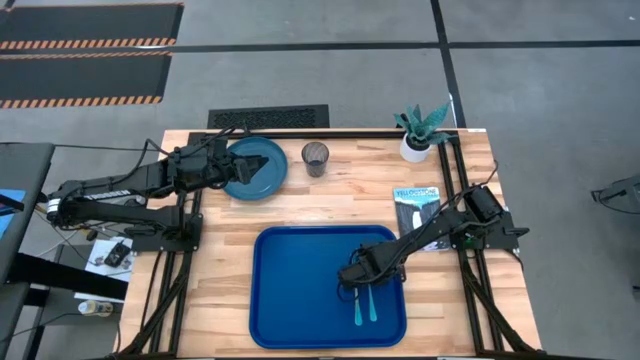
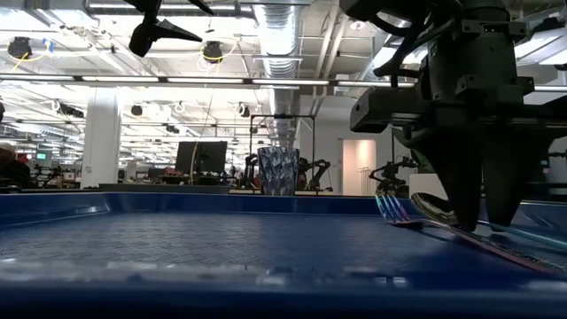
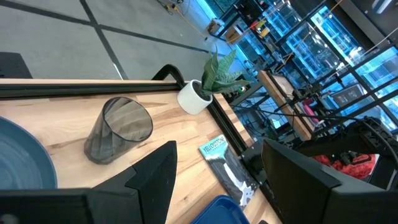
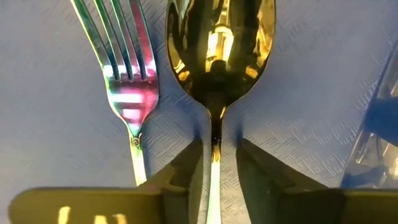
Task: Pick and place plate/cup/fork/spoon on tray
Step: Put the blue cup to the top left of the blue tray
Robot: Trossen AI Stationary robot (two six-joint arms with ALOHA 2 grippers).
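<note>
The blue tray [image 1: 300, 290] lies at the table's near middle. The fork [image 4: 127, 74] and the spoon [image 4: 219, 56] lie side by side on it at its right part, handles toward the near edge [image 1: 364, 310]. My right gripper [image 1: 355, 272] is low over them, open. Its fingers [image 4: 264, 171] stand on either side of the spoon's neck, with tray showing between. The teal plate [image 1: 258, 168] rests on the table at the far left. The cup [image 1: 316, 158] stands upright to its right. My left gripper [image 1: 222, 166] is open over the plate's left part; the plate shows beside its finger [image 3: 18, 155].
A white pot with a green plant [image 1: 420, 132] stands at the far right corner. A flat printed packet [image 1: 415, 205] lies on the table right of the tray, under my right arm. Bare wood lies between the plate, the cup and the tray's far edge.
</note>
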